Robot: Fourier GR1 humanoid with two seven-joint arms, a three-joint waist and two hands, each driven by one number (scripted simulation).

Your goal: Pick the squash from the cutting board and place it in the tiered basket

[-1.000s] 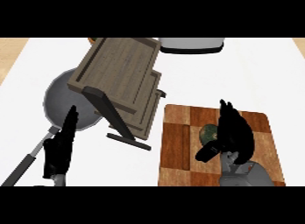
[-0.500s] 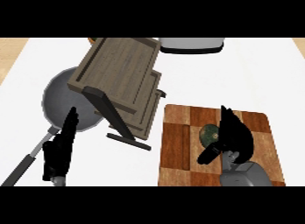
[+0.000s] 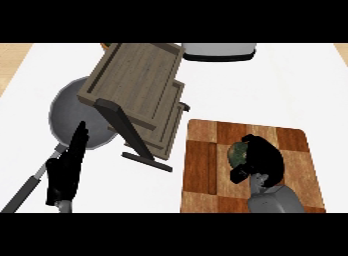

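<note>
- Squash: small, dark green, mottled; lies on the cutting board at the near right of the table, about mid-board. Only its left side shows, the rest being hidden under the right hand.
- Handling, judged: likely a hard rind and a stiff body, so it should not give under the fingers; light to moderate in weight for its size; rounded and smooth, so it may roll or slide out if held off-centre. Not fragile.
- Where to hold, judged: across its widest part, fingers on one flank and thumb on the other, so the curve sits in the palm rather than at the tips.
- Right hand: over the squash, fingers curled round its right and far sides, thumb at its near edge; it appears to be holding the squash, which still rests on the board.
- Left hand: near left of the table, fingers straight and pointing far, holding nothing; resting.
- Tiered basket: weathered wood trays on a dark stand, left of the board and farther away; the squash must travel left and away to reach it.
- Grey pan: left of the basket, partly under it.
- Grey and white vessel: far edge, cut off by the view.
</note>
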